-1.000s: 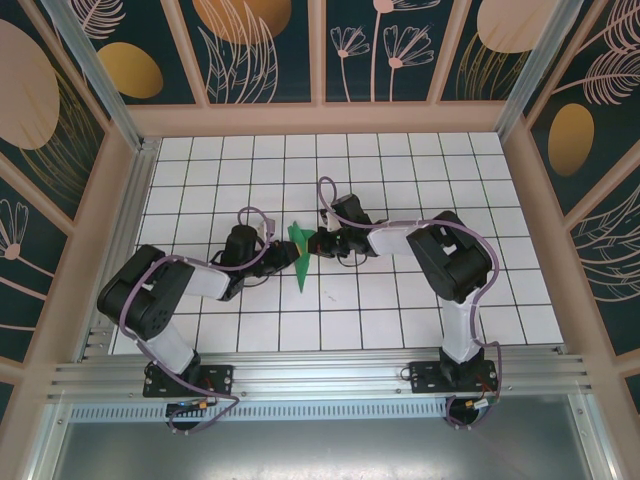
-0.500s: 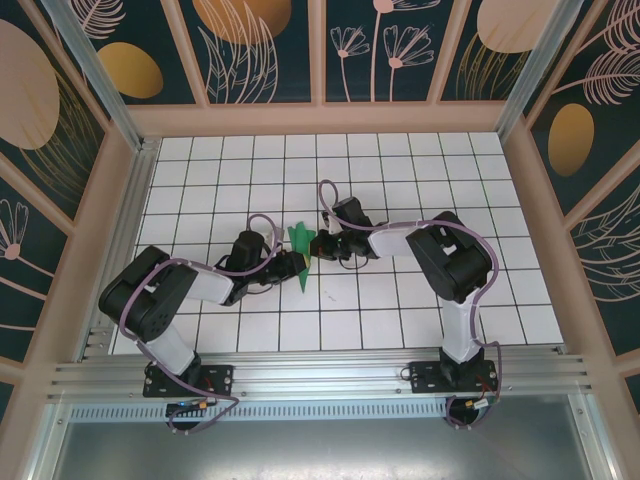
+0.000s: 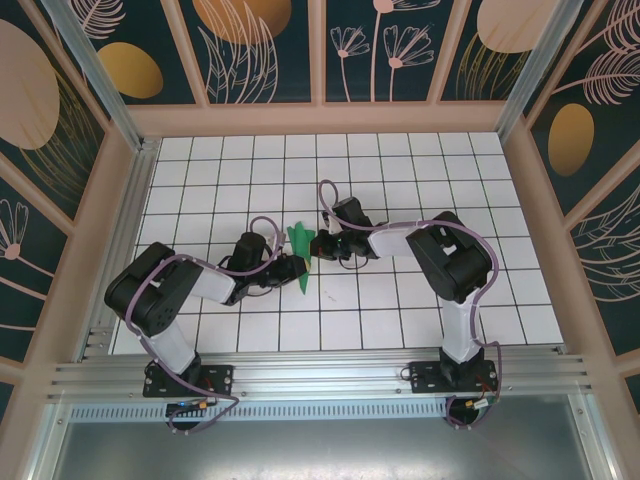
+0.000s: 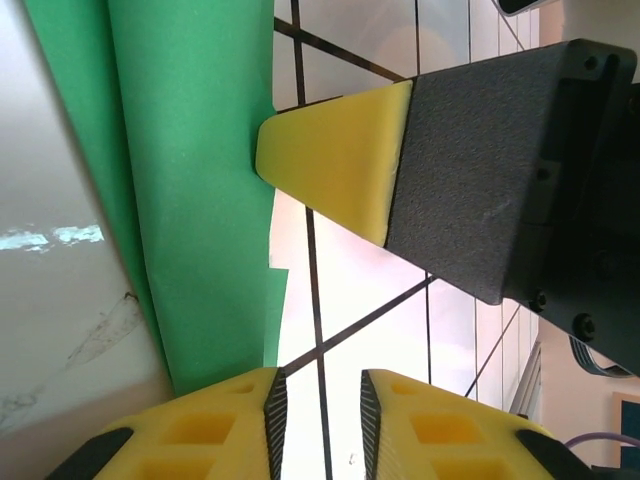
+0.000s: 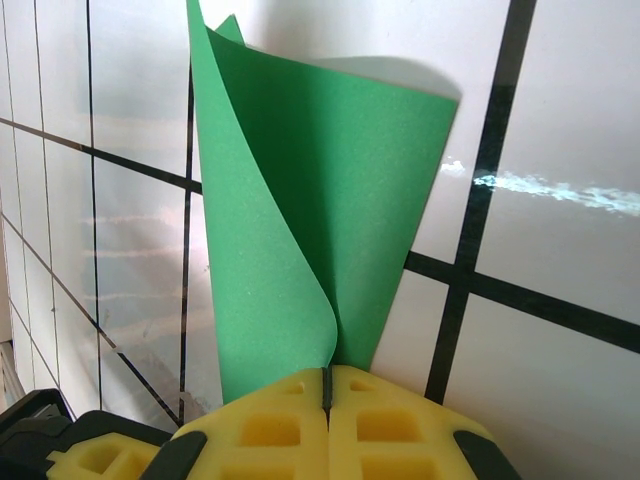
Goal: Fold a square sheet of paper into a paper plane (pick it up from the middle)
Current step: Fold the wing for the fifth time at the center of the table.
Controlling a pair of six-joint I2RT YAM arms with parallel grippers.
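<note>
White gridded table (image 3: 400, 300), walled by dark panels with a leaf and flower pattern (image 3: 270, 50); both arms reach inward and meet near the middle of the surface. Green paper (image 3: 299, 240) is located there between the two grippers, appearing from above as a narrow upright strip pointed at its near end. Right gripper (image 3: 318, 243): jaws fully closed on one edge of the paper. The right wrist view confirms this, with the yellow pads (image 5: 270, 430) pressed together and the green paper (image 5: 300, 220) emerging from the seam of the right gripper (image 5: 327, 385) as two curved layers bent over one another, loosely folded rather than creased flat. Left gripper (image 3: 292, 268): positioned at the near part of the strip. In the left wrist view, the left gripper (image 4: 315, 385) has its pads slightly parted, with bare tile visible through the narrow gap and nothing between them. The paper (image 4: 190, 200) runs along the outer side of one left pad. One yellow right fingertip (image 4: 335, 155) meets the paper's edge in that view.
</note>
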